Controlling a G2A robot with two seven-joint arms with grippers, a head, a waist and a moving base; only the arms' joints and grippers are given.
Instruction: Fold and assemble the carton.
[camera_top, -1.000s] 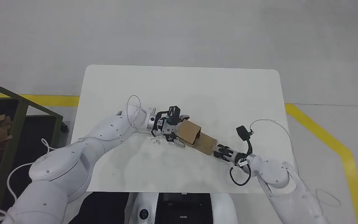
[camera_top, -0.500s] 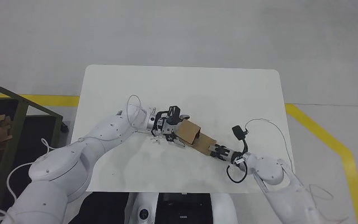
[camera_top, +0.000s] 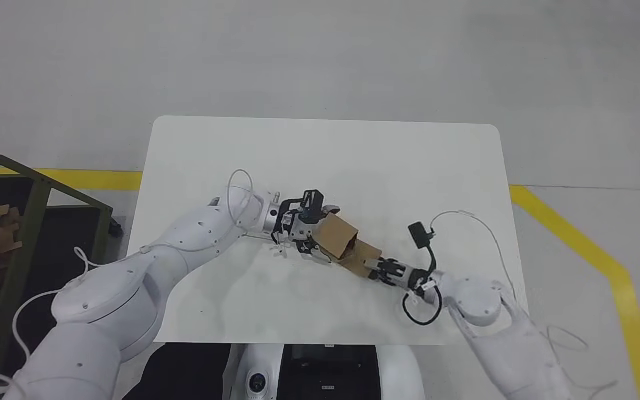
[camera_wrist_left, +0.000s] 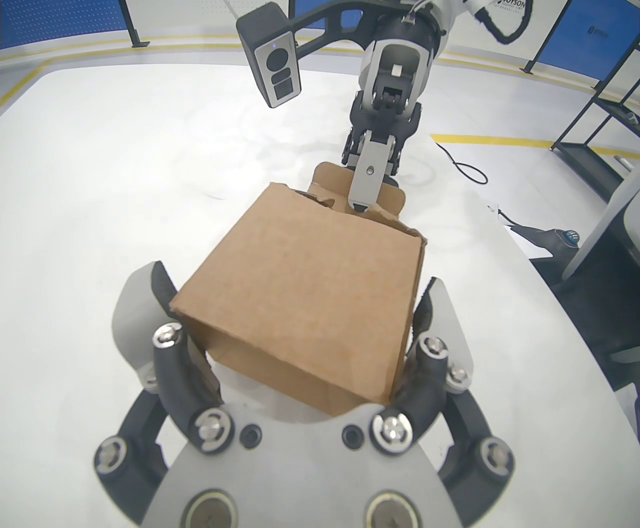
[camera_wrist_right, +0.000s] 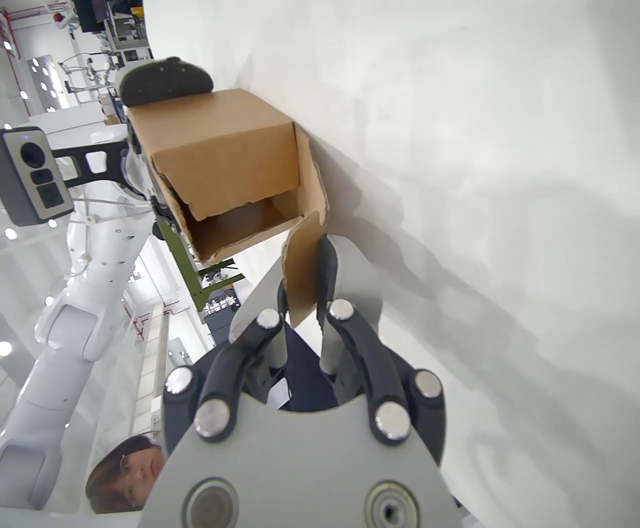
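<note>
The brown carton (camera_top: 339, 237) lies on its side near the middle of the white table (camera_top: 200, 160), its open end toward the right arm. My left gripper (camera_top: 306, 226) is open around the carton (camera_wrist_left: 305, 300), one finger (camera_wrist_left: 150, 295) at each side wall. My right gripper (camera_top: 384, 267) is shut on the carton's end flap (camera_wrist_right: 302, 270), which sticks out from the open mouth (camera_wrist_right: 235, 220). In the left wrist view the right gripper (camera_wrist_left: 361, 202) stands at the carton's far end. A left finger pad (camera_wrist_right: 165, 80) rests on the carton's wall in the right wrist view.
A thin cable (camera_top: 470, 220) loops over the table by the right arm. The table's front edge (camera_top: 330, 343) runs close behind both arms. A dark rack (camera_top: 30, 200) stands on the floor beyond the table's left side.
The right gripper has moved left toward the carton with the flap in it, so the flap now reaches less far out. The left arm and carton body have stayed still.
</note>
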